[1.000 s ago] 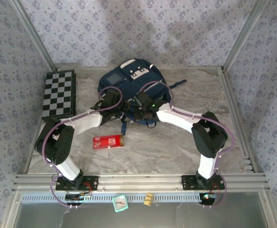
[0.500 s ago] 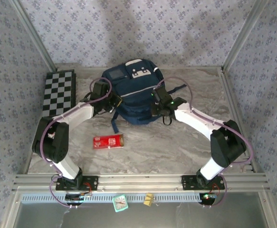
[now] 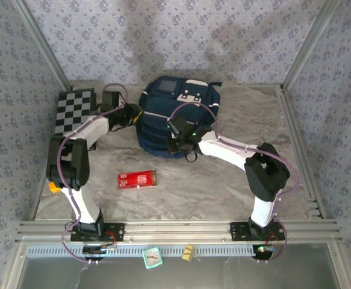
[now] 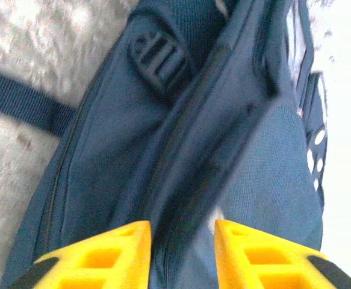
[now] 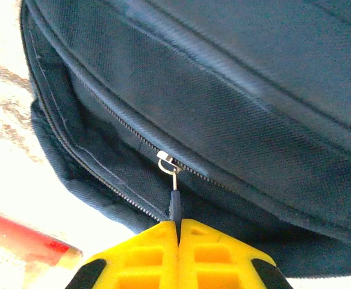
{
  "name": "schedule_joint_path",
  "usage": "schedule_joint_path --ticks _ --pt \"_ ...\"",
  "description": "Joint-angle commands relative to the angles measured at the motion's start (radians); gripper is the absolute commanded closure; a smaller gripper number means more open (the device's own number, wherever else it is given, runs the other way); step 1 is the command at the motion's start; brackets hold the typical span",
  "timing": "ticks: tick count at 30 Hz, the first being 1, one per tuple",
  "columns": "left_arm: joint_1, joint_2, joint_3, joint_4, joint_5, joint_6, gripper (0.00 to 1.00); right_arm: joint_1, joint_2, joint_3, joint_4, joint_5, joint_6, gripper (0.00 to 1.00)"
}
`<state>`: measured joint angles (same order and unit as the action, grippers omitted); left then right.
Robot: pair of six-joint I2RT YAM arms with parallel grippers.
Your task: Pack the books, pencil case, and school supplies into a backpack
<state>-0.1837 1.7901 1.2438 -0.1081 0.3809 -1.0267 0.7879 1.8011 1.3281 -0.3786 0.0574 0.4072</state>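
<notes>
The navy backpack (image 3: 176, 114) stands at the back middle of the table, white patches on top. My left gripper (image 3: 135, 114) is at its left side; in the left wrist view this gripper (image 4: 183, 241) is open, with the backpack's fabric (image 4: 211, 138) just beyond the yellow fingers (image 4: 103, 259). At the pack's front, my right gripper (image 3: 179, 136) is shut; seen from the right wrist, it (image 5: 178, 226) pinches the zipper pull (image 5: 174, 205) below the metal slider (image 5: 168, 162). The red box (image 3: 137, 179) lies in front of the pack, the orange block (image 3: 55, 187) by the left arm. The books and pencil case are out of view.
A black-and-white chequered board (image 3: 73, 111) lies at the back left. A dark strap (image 4: 24, 102) trails on the marble top beside the pack. Metal frame rails border the table. A small teal clock (image 3: 153, 257) sits on the front ledge.
The backpack has shifted right and turned. My left gripper has opened and swung back to the pack's left side. My right gripper has moved left, still holding the pull.
</notes>
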Motion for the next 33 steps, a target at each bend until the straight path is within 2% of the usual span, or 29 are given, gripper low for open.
schedule_joint_path --ticks 1,3,8,17,22,26,33 --pt "-0.048 -0.123 -0.082 0.011 0.012 -0.058 0.54 0.002 0.007 0.021 -0.03 -0.001 0.027 1.0" --pt "-0.091 -0.16 -0.143 0.024 -0.014 -0.132 0.51 0.0 0.008 0.006 -0.013 -0.019 0.027 1.0" --pt "-0.192 -0.182 -0.245 0.117 -0.095 -0.319 0.5 -0.001 -0.005 -0.024 0.004 -0.023 0.022 1.0" --pt "-0.283 -0.155 -0.223 0.065 -0.229 -0.433 0.52 -0.009 -0.007 -0.027 0.029 -0.037 0.024 1.0" --pt "-0.295 -0.115 -0.216 0.073 -0.247 -0.468 0.52 -0.015 0.003 -0.025 0.04 -0.045 0.024 1.0" --pt "-0.307 -0.064 -0.155 0.051 -0.255 -0.47 0.56 -0.013 0.016 -0.016 0.044 -0.054 0.023 1.0" --pt "-0.356 -0.028 -0.147 0.073 -0.3 -0.526 0.57 -0.012 0.044 0.002 0.047 -0.056 0.015 1.0"
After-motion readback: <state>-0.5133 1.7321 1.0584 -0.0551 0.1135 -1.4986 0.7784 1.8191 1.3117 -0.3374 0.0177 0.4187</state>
